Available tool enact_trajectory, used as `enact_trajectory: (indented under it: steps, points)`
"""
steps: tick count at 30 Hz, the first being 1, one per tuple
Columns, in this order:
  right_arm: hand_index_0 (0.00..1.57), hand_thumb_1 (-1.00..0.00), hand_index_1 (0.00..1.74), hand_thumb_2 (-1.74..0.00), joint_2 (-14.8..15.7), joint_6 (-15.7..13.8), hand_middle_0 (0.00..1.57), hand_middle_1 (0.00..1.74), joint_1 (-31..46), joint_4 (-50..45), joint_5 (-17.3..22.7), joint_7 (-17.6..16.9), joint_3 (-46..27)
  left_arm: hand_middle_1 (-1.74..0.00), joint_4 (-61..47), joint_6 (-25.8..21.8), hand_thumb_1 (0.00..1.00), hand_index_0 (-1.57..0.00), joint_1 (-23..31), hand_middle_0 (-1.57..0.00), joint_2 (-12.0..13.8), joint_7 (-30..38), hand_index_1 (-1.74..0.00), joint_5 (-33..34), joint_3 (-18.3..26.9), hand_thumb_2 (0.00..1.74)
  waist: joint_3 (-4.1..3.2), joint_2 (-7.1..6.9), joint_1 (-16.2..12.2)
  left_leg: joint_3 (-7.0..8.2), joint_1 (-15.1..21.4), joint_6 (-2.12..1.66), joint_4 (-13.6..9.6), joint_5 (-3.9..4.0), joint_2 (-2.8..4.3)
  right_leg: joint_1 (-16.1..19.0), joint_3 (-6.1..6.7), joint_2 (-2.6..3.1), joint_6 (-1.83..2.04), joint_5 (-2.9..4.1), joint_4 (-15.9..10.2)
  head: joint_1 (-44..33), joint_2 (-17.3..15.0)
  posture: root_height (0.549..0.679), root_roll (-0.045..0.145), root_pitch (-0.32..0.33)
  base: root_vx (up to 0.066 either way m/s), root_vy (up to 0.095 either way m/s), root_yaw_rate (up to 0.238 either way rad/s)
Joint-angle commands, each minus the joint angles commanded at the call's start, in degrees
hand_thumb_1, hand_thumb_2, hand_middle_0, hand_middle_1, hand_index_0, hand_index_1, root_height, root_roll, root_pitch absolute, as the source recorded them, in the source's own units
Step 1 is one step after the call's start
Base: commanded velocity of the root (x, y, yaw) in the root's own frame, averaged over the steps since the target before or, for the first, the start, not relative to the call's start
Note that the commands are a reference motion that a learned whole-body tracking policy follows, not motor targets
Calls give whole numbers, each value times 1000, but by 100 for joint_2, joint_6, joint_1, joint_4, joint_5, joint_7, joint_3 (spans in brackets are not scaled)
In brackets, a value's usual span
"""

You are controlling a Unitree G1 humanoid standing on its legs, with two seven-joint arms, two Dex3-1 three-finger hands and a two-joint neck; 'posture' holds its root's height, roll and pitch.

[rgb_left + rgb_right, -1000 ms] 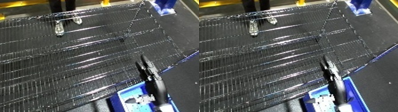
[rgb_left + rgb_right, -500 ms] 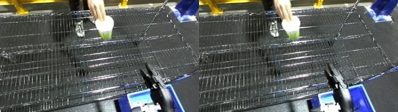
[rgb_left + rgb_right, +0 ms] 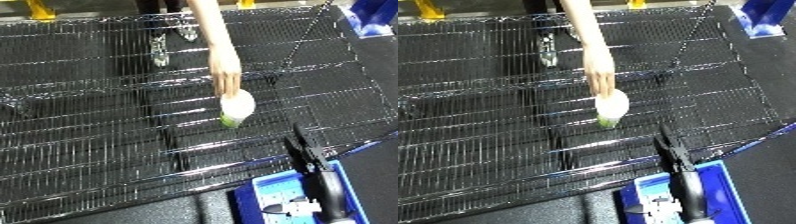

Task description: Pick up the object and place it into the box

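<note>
— What is seen of the robot's own hand?

— Only the right hand [image 3: 306,152] is shown, rising from the lower right edge over the near rim of the wire shelf [image 3: 98,145]. Its black fingers [image 3: 667,145] are stretched out straight and nothing is held in them; they are pointed up the shelf, toward the object. The black forearm [image 3: 330,192] behind it is laid across the blue bin [image 3: 266,192]. The left hand is not shown in either view.

— And where is the object found?

— A white and green object [image 3: 236,108], rounded, white above and green at its lower tip, is seen over the middle of the shelf, just beyond the robot's fingers and apart from them. It is pinched at its upper end by a person's hand [image 3: 226,80], whose bare arm [image 3: 583,27] is reached down from the top edge. Whether the object is resting on the wires or is held just above them cannot be told.

— What lies further out?

— The bin is placed at the lower right, below the shelf's near edge, with some pale contents inside that cannot be made out. A second blue shape [image 3: 378,20] is seen at the upper right corner. Dark floor [image 3: 767,70] is shown to the right of the shelf.
</note>
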Motion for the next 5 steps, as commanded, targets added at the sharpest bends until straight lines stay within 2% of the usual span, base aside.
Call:
enact_trajectory:
  steps: [5]
  points:
    - [0, 0, 0, 0, -52, -36, 0, 0, -68, 102, -169, -306, -31, -1740, -22, 30, 1000, -1570, -8, -1570, 37, 20, -1740, 26, -1, 1740, 72, 48, -5, 14, -85, 5, 62, 1, -24, -103, 12, -27, 18, 20, 64, 161, 66, 662, 40, -65, 14, 1, -12]
